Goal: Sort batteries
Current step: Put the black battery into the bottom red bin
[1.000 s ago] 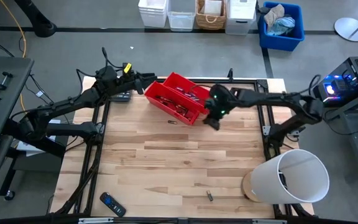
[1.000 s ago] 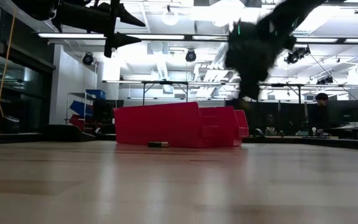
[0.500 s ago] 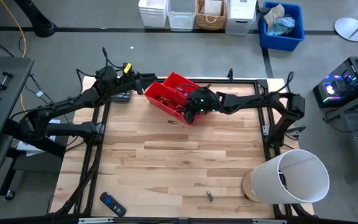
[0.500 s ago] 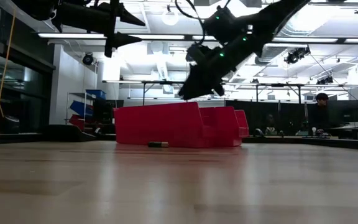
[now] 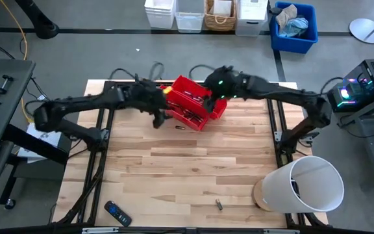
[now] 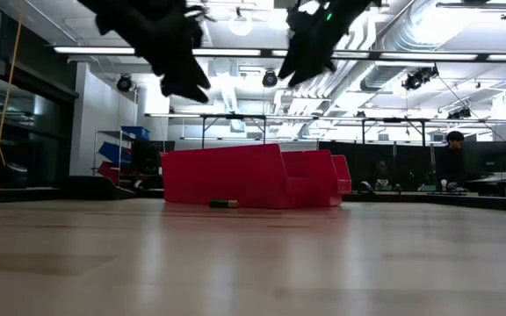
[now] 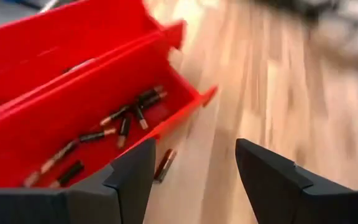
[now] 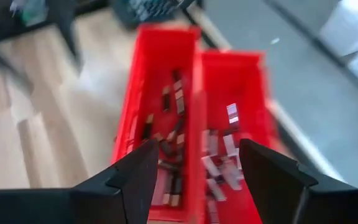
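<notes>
Left gripper (image 7: 191, 171) hovering, jaws wide, over stray battery (image 7: 164, 164) beside red bins (image 5: 190, 104); best descending straight, straddling it. Right gripper (image 8: 194, 165), jaws wide, hanging above bins.

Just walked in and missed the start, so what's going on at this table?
Two dark robot arms are sorting small black and silvery batteries into two red plastic bins. The right gripper hangs open and empty above the bins. The left gripper, also open, hovers near one battery lying on the wooden table beside the bins. Another stray battery lies near the table's front edge.
</notes>
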`<control>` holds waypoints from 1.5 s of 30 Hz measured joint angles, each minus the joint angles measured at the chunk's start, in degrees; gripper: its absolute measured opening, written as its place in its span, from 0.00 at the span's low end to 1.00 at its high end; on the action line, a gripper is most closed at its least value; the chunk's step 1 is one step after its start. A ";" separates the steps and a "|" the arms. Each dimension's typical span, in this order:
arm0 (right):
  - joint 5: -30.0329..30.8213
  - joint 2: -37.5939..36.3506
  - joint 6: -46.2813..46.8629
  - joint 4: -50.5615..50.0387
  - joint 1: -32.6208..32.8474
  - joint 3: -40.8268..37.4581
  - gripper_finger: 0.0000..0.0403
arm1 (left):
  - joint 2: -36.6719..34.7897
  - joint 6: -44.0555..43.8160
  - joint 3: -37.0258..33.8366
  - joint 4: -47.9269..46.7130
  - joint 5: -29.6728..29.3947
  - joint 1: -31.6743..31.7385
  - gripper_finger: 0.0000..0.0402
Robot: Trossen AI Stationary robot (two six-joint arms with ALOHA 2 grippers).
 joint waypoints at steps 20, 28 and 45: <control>6.83 -11.57 2.74 -12.30 -4.01 3.56 0.55 | 20.79 8.59 -17.38 41.15 -13.89 -10.66 0.53; 6.83 -11.47 2.90 -12.22 -4.01 3.56 0.55 | 28.31 8.57 -17.38 42.97 -14.13 -9.52 0.53; 6.79 -11.47 4.87 -11.82 -4.01 3.49 0.55 | 19.45 -6.44 -19.68 26.44 2.57 -10.53 0.08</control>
